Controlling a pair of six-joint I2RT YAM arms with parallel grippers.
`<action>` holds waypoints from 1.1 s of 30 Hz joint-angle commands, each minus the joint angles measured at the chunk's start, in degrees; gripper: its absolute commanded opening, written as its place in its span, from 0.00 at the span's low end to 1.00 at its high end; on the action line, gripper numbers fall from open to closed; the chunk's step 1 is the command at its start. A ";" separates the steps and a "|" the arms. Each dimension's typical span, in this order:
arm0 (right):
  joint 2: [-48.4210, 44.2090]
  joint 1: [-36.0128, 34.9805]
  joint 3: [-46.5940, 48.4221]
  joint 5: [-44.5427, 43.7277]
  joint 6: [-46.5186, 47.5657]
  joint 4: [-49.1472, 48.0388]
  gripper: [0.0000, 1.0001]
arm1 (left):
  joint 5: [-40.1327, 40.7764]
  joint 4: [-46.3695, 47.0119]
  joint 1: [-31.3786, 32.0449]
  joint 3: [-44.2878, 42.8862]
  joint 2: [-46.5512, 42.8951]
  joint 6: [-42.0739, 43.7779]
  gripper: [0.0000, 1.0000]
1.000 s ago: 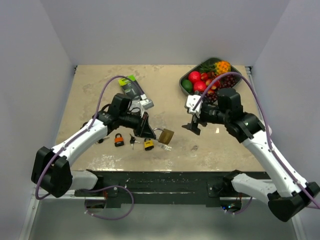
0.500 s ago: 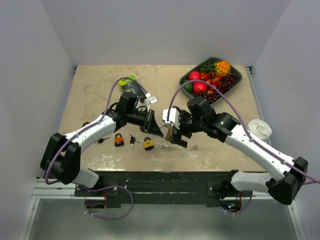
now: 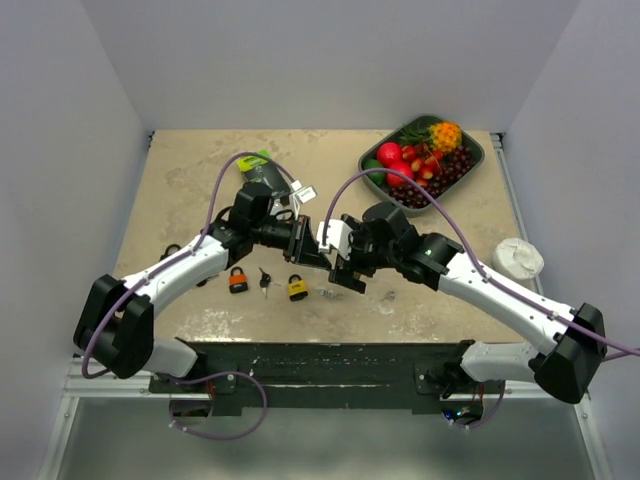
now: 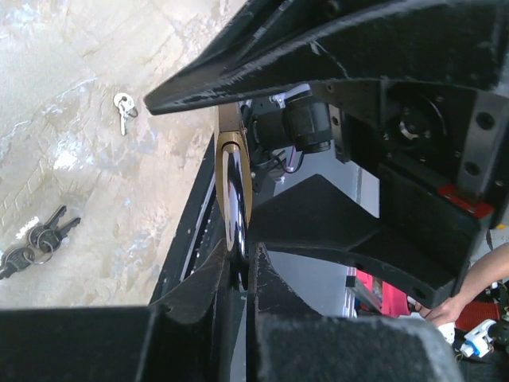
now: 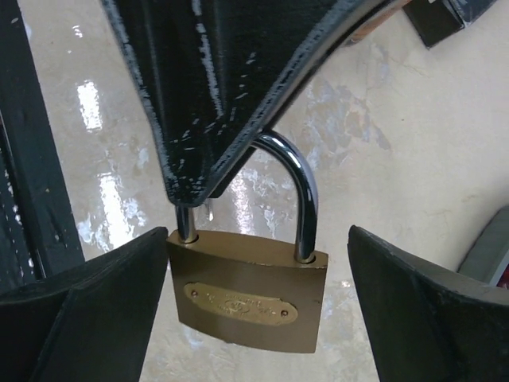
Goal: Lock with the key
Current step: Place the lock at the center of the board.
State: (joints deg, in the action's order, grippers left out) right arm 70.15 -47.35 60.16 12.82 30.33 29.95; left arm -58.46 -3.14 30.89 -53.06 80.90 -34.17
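Right wrist view first: the brass padlock [image 5: 248, 298] hangs in the middle of the frame, broad face toward my camera, with its long axis running top to bottom, shackle [image 5: 301, 187] above and body below. My left gripper [image 3: 305, 246] is clamped tight on the shackle's arch and comes in from the upper left of that frame, so the lock dangles clear of the table [image 3: 180, 180]. My right gripper [image 3: 347, 272] stands spread wide. Its fingers [image 5: 87, 318] flank the lock body at lower left and lower right, with a gap on each side, touching nothing.

Both shackle legs appear to sit in the body. The keyhole, which I judge to be on the underside, is hidden in every view.

No key is in either tool. In the top view, silver keys [image 3: 328, 292] lie on the table just below where my two grippers meet, and black-headed keys [image 3: 265, 278] lie further left, between an orange padlock [image 3: 238, 279] and a yellow padlock [image 3: 297, 289]. I cannot tell which key fits the brass lock.

The relation that matters: the lock body sits squarely between my right fingers, so the right arm is placed to close across its width and steady it. A key has yet to be picked up, and the silver ones are the nearest.
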 commanded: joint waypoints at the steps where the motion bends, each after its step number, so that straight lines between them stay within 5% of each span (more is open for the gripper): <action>1: 0.25 -0.28 0.04 -2.27 -2.64 -4.29 0.90 | -4.03 7.35 0.22 0.32 -4.00 -4.06 0.00; 8: 0.16 -0.37 0.13 -5.61 -3.78 -4.82 0.50 | -3.77 7.79 0.31 1.20 -4.61 -4.32 0.00; 11: -0.01 -0.28 0.31 -6.49 -4.75 -4.03 0.25 | -2.98 8.15 0.31 1.47 -4.70 -4.41 0.00; 14: -0.19 -0.20 0.83 -7.46 -7.72 -3.50 0.00 | -1.66 8.23 0.13 1.55 -4.96 -3.62 0.20; 15: -0.19 -0.28 1.27 -8.07 -8.87 -3.59 0.00 | -1.14 8.15 -0.13 1.64 -5.49 -3.01 0.39; 17: -0.01 -0.20 1.97 -10.35 -12.20 -2.71 0.00 | 0.88 7.80 -1.27 1.73 -6.10 -2.48 0.55; 18: -0.10 -0.02 2.59 -10.62 -13.53 -2.10 0.00 | 1.85 7.45 -1.97 1.82 -7.33 -1.87 0.78; 21: -0.54 1.21 3.38 -10.62 -20.72 -0.08 0.00 | 5.54 7.18 -6.80 1.99 -9.96 -1.86 0.99; 25: -0.37 3.23 3.12 -12.38 -33.63 2.12 0.00 | 9.40 5.43 -14.88 1.38 -12.70 -1.25 0.99; 29: 0.86 3.67 2.25 -14.84 -51.80 4.05 0.00 | 10.47 3.49 -17.36 0.76 -14.63 0.60 0.99; 33: 0.16 3.85 -0.22 -15.80 -60.11 2.31 0.00 | 11.34 3.22 -18.24 1.73 -16.30 0.77 0.99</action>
State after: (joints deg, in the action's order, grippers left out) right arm 71.55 -43.68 59.79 -0.73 -14.33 36.05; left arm -48.64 0.43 13.45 -50.78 66.96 -35.20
